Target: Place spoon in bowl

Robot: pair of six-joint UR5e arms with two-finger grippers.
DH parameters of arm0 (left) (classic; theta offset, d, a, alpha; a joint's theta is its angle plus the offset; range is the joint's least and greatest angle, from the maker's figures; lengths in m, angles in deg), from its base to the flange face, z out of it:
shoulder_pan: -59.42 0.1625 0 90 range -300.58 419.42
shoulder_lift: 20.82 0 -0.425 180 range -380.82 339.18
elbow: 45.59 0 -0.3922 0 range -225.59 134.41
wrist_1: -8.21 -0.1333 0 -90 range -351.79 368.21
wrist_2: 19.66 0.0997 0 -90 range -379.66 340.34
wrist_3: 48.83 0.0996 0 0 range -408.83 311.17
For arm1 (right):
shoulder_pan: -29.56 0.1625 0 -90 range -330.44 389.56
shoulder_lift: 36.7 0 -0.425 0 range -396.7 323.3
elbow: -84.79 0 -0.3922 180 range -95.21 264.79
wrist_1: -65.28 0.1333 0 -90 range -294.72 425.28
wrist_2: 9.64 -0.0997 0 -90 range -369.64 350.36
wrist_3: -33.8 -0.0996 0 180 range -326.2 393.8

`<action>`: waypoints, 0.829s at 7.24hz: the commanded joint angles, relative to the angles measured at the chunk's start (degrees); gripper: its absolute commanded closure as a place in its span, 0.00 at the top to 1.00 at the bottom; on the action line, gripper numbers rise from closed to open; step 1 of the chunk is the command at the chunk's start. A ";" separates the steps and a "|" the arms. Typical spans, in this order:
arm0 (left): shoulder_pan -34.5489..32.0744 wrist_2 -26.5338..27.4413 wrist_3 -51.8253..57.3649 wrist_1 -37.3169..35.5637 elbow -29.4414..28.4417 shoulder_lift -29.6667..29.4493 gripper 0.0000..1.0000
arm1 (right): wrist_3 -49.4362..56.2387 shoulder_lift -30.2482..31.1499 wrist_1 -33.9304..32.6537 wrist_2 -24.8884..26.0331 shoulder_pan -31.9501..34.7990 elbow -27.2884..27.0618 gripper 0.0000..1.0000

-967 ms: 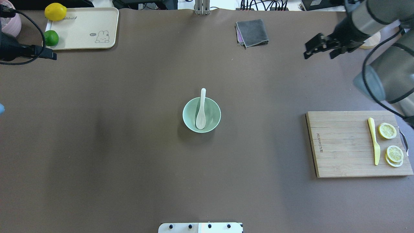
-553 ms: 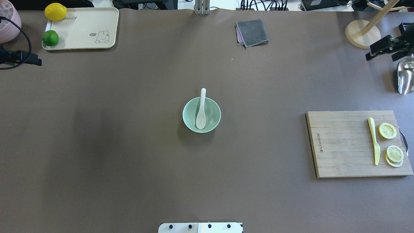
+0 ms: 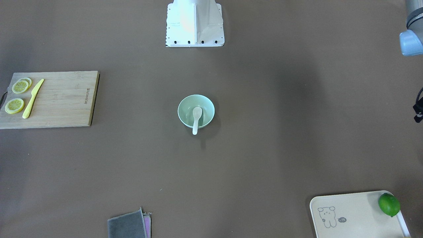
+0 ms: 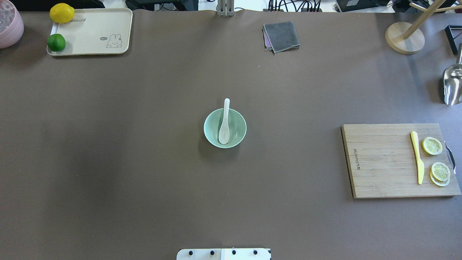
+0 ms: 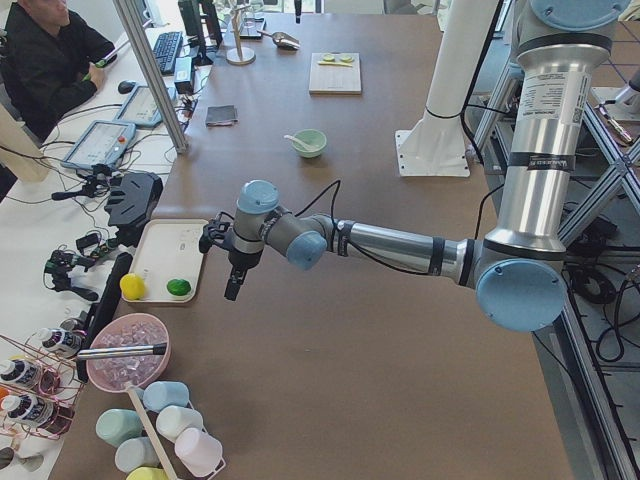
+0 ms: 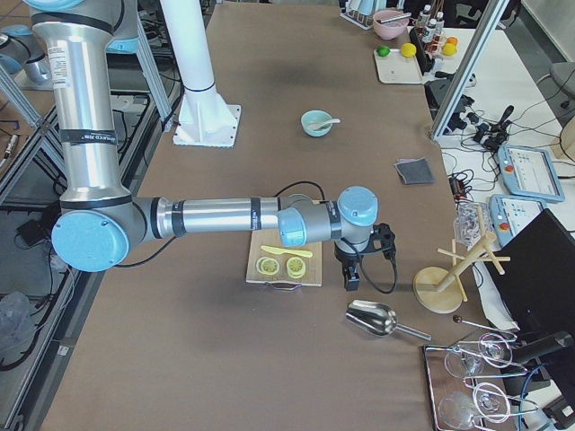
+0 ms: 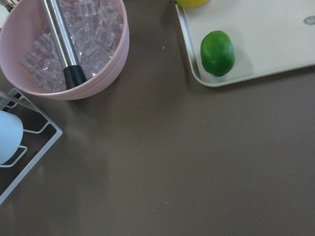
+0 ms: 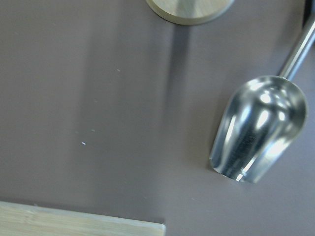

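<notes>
overhead exterior: glossy white spoon (image 4: pixel 225 122) in round mint-green bowl (image 4: pixel 236 128), midway between table (image 4: pixel 108 162) edges; left gripper (image 5: pixel 233 288), right gripper (image 6: pixel 350 278) — fingers' state unclear

Bare tabletop (image 4: pixel 144 144) all rnd bowl (image 4: pixel 237 127).

The bench carries one mint-green bowl (image 4: pixel 238 129) at the centre of the frame, and one white spoon (image 4: pixel 224 124). At the right edge there is one cutting board (image 4: pixel 379 162), one yellow knife (image 4: pixel 418 159) and, as far as I can see, three lemon slices (image 4: pixel 432 146), because two of them overlap. In the upper left I count one tray (image 4: pixel 90 29), one lemon (image 4: pixel 62 13), one lime (image 4: pixel 56 42) and one pink bowl of ice (image 4: pixel 17 32). At the upper middle there is one grey cloth (image 4: pixel 281 35). In the upper right there is one wooden stand (image 4: pixel 404 38) and one metal scoop (image 4: pixel 453 85).
</notes>
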 commanded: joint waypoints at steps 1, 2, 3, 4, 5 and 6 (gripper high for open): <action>-3.31 -8.18 1.89 -1.70 -1.96 1.28 0.98 | 10.31 3.25 -5.54 -1.64 5.57 1.95 1.00; -4.62 -8.37 1.89 -1.96 -2.06 1.55 0.98 | 10.34 3.52 -7.41 -1.74 5.94 1.68 1.00; -7.68 -8.46 1.97 -4.66 -1.10 1.20 0.98 | 10.17 3.61 -7.51 -1.74 5.94 1.59 1.00; -7.89 -8.38 2.06 -8.34 0.82 1.20 0.98 | 10.08 3.53 -7.52 -1.74 5.94 1.51 1.00; -7.89 -8.38 2.58 -8.90 1.28 1.63 0.98 | 9.56 3.52 -7.52 -1.74 5.94 1.33 1.00; -7.89 -8.29 4.94 -8.73 1.28 3.55 0.98 | 9.29 3.26 -7.60 -1.74 5.94 0.89 1.00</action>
